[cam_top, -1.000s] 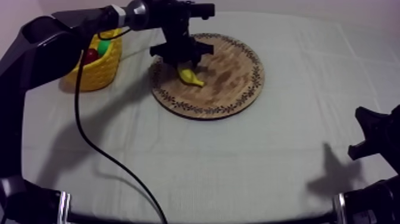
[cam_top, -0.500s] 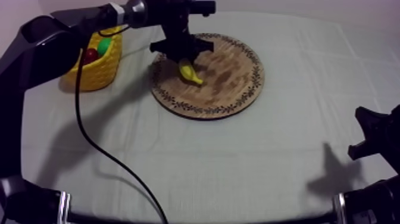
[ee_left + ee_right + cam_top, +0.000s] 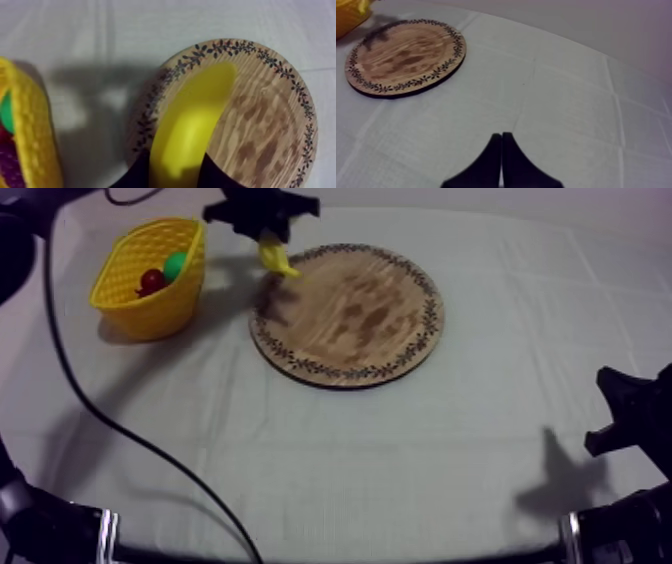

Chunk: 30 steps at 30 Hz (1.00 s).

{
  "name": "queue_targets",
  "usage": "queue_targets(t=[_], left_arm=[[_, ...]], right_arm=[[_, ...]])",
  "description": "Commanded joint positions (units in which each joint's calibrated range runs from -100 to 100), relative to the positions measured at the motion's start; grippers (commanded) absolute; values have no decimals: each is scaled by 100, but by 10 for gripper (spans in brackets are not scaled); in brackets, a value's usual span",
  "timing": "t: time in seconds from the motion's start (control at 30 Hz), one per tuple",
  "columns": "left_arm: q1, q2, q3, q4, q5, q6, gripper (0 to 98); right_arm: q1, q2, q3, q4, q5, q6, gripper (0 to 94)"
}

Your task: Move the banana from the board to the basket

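Clamping one banana (image 3: 275, 256): left end effector (image 3: 175, 159) | right end effector (image 3: 501, 136) closed, empty | one basket (image 3: 150, 310)

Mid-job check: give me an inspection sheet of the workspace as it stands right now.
surface: grey-white cloth, flat, with faint fold lines.
job's things: banana held in the air over the far-left rim of the round wooden board, which is bare; yellow basket stands left of the board, apart from it.
clutter: nothing seen on the cloth; the basket holds a small red fruit, a green fruit and a purple fruit.
grippers: left gripper shut on the banana, between board and basket; right gripper shut on nothing, low at the table's right side.
surroundings: plain pale wall beyond the table.
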<state>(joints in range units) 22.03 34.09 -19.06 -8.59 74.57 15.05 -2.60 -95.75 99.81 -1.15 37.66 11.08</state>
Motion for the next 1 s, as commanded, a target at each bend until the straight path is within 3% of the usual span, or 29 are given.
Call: queue_targets(t=[0.0,0.37,0.57,0.73,0.97], left_arm=[[-87,-790,321,22,116,-157,116],[-803,-3008,1651,33,288,-970,108],[-1237,-3407,1844,-224,-79,-1264,99],[-1433,-3266,1986,-364,-476,-1342,108],[-1449,-2615,2106,-464,-651,-1165,103]], right_arm=[[0,0,-3,0,1,13,3],[0,0,-3,0,1,13,3],[0,0,-3,0,1,13,3],[0,0,-3,0,1,13,3],[0,0,-3,0,1,13,3]])
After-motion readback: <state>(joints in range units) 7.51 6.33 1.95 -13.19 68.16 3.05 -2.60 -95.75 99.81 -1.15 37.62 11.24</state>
